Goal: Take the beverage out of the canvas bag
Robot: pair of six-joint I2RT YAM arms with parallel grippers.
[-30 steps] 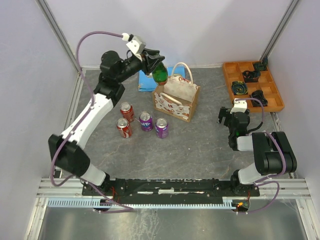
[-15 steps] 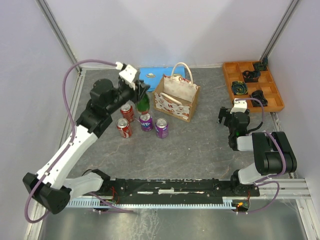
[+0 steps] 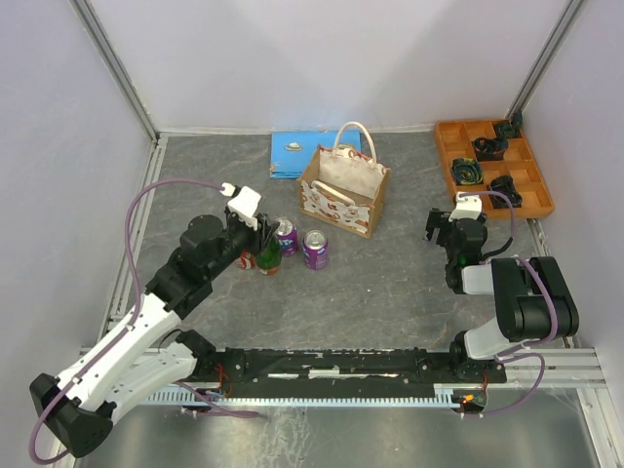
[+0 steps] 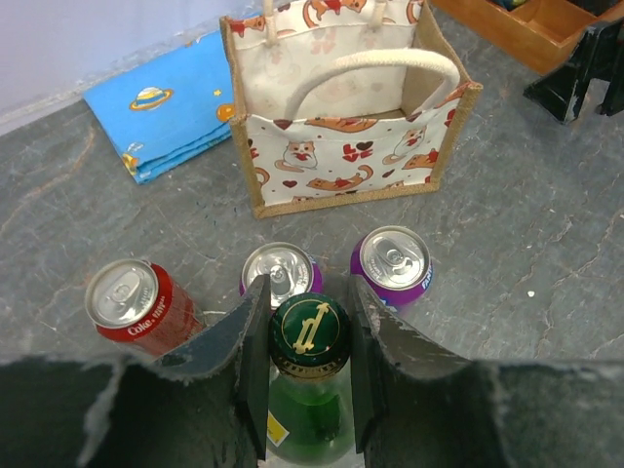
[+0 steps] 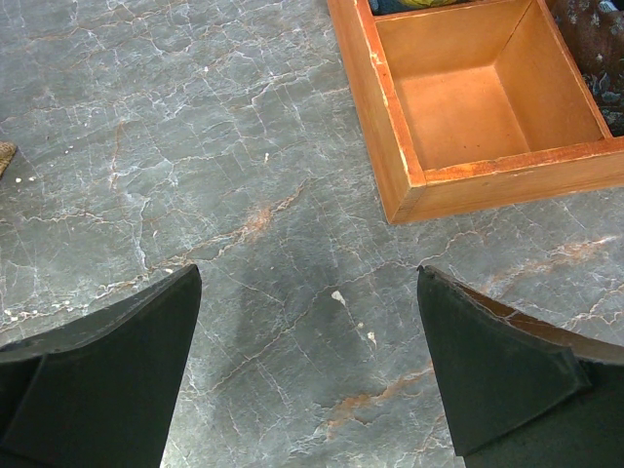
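Observation:
The beverage, a green glass bottle [image 4: 310, 414] with a dark green, gold-marked cap, stands upright just in front of the cans. My left gripper [image 4: 307, 289] is shut on its neck, one finger on each side of the cap. In the top view the bottle [image 3: 269, 259] is low beside the cans, well clear of the canvas bag [image 3: 343, 195]. The bag [image 4: 341, 161] is beige with a cat-and-heart print and cream handles, and stands upright beyond the cans. My right gripper [image 5: 308, 273] is open over bare table, at the right [image 3: 453, 226].
A red can [image 4: 132, 304] and two purple cans [image 4: 283, 273] [image 4: 392, 261] stand between the bottle and the bag. A blue cloth [image 3: 297, 154] lies behind the bag. An orange compartment tray [image 3: 447, 156] holding dark items sits at the back right, its wall [image 5: 468, 185] near my right gripper.
My left arm has carried the bottle from high above the bag toward the near side and down to the cans. The right arm has not moved.

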